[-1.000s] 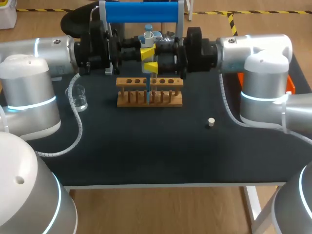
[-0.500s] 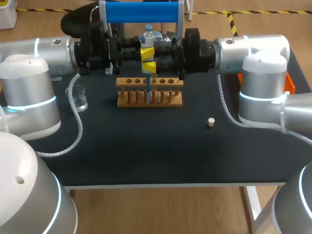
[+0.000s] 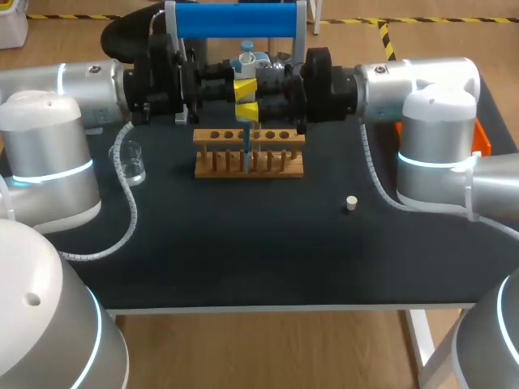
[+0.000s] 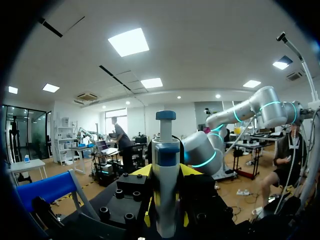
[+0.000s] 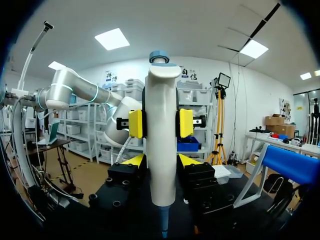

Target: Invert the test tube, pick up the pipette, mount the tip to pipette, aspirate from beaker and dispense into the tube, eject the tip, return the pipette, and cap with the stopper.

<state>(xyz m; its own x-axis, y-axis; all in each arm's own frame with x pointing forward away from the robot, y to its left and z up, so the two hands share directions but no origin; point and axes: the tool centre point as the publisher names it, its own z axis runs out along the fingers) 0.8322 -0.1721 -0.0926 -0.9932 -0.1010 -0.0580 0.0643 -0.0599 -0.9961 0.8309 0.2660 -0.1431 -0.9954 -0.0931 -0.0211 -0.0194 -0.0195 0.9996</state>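
Bright, even light all round, pouring down from white ceiling panels (image 4: 129, 42) high above the left end effector (image 4: 166, 200), and those panels burn out to pure white. No hard shadows anywhere: the dark matte surface (image 3: 243, 243) soaks it up, with only a faint soft shade under the rack (image 3: 249, 154) below both end effectors. The white pipette (image 5: 162, 135) clamped in the left end effector carries a gentle sheen, and straight lines bow toward the wrist views' edges.

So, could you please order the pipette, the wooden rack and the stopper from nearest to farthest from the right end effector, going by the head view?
1. pipette: between the right end effector's closing fingers.
2. wooden rack: just below it, mid-scene.
3. stopper: lying alone, farther out on the right side.
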